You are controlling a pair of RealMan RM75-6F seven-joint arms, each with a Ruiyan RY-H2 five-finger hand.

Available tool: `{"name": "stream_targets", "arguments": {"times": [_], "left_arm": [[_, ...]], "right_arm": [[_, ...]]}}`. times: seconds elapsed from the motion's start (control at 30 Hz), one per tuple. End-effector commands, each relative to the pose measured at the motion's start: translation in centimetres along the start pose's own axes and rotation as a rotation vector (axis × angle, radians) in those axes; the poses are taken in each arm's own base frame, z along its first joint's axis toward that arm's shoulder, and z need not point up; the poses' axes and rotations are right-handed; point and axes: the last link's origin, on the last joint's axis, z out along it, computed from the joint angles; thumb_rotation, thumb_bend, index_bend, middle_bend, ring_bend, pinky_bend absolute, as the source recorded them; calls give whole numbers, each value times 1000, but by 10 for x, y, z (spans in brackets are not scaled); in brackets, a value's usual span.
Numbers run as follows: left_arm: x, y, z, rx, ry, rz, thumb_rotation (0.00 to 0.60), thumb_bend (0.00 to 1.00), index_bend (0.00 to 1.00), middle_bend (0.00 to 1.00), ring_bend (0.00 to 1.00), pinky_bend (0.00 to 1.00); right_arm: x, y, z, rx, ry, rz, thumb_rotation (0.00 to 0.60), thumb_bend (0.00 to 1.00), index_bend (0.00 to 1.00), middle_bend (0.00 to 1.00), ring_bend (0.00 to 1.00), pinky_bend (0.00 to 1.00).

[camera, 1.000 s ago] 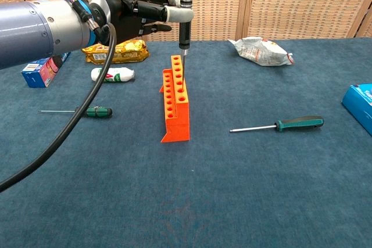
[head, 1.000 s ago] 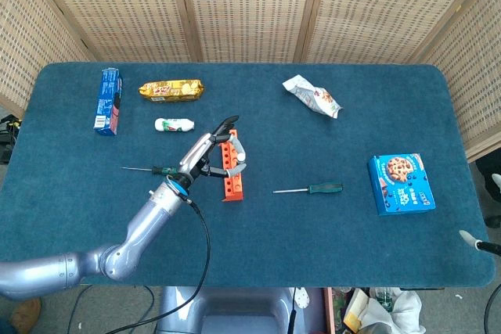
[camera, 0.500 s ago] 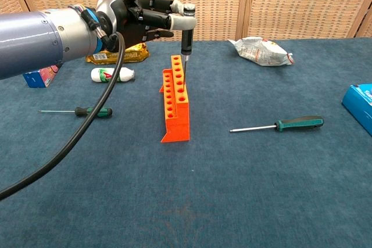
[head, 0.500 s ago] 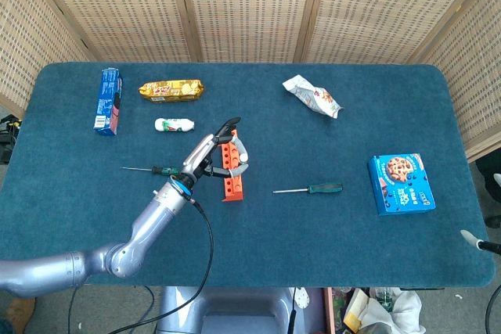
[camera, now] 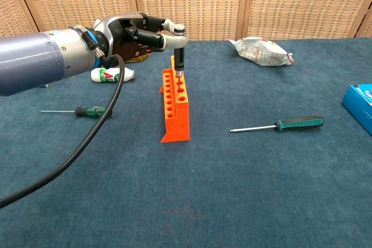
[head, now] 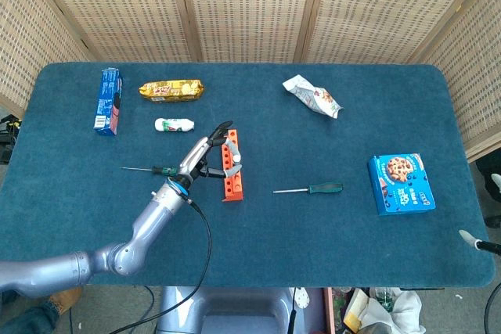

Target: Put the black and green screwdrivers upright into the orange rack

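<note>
Chest view showed the left hand (camera: pixel 136 32) reaching over the rack (camera: pixel 176 104), fingers (camera: pixel 164 40) pinching a black screwdriver (camera: pixel 179 60) upright in a hole near the front; its shaft was partly visible; the right hand was unseen

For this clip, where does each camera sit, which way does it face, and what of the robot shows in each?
Head view: high above the near edge, looking steeply down on the whole table; left arm and left hand show.
Chest view: low at the near edge, looking across the tabletop toward the wicker screens; left forearm and left hand show.
Shared: the left hand holding the black screwdriver upright in the orange rack; green screwdriver lying flat.
</note>
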Motion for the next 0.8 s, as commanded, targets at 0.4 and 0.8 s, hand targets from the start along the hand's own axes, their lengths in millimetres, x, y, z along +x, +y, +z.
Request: {"name": "stream_targets", "arguments": {"times": [0.4,0.8], "left_arm": [[-6,-20,5,28,6,51,600,433,676,0,0,0],[-9,-18,5,18,-11,35,600,427,675,0,0,0]], "right_arm": [[-1,0,1,3,-9,2,600,0,0,0,0,0],[0,0,0,6,-7,4,600,0,0,0,0,0]]}}
